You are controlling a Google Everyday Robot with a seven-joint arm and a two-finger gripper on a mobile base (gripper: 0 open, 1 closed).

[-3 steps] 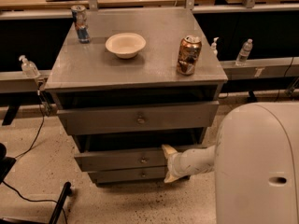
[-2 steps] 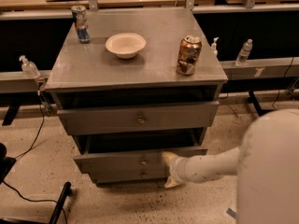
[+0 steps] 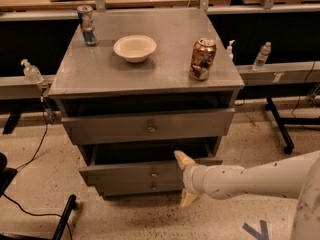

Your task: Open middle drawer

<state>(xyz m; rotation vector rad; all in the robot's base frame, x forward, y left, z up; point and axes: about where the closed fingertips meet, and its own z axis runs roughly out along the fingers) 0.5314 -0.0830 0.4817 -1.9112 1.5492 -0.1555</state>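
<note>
The grey cabinet (image 3: 150, 74) has three drawers. The middle drawer (image 3: 125, 175), with a small brass knob (image 3: 154, 174), is pulled out a little and shows a dark gap above its front. My gripper (image 3: 185, 179) is at the right part of that drawer front, on a white arm coming in from the right. It is open. One cream fingertip (image 3: 181, 159) is at the front's top edge and the other (image 3: 188, 198) hangs below it. The taller first drawer front (image 3: 150, 126) also stands slightly out. The third drawer (image 3: 140, 187) sits just under the middle one.
On the cabinet top stand a white bowl (image 3: 135, 47), a brown can (image 3: 202, 59) near the right edge and a blue can (image 3: 87, 25) at the back left. Bottles (image 3: 262, 56) (image 3: 31, 72) sit on side rails. A black chair base (image 3: 65, 216) and cable lie at the lower left.
The middle drawer has come out slightly further. My body has drawn back to the right and out of view, leaving the arm stretched out, with the gripper still at the drawer front.
</note>
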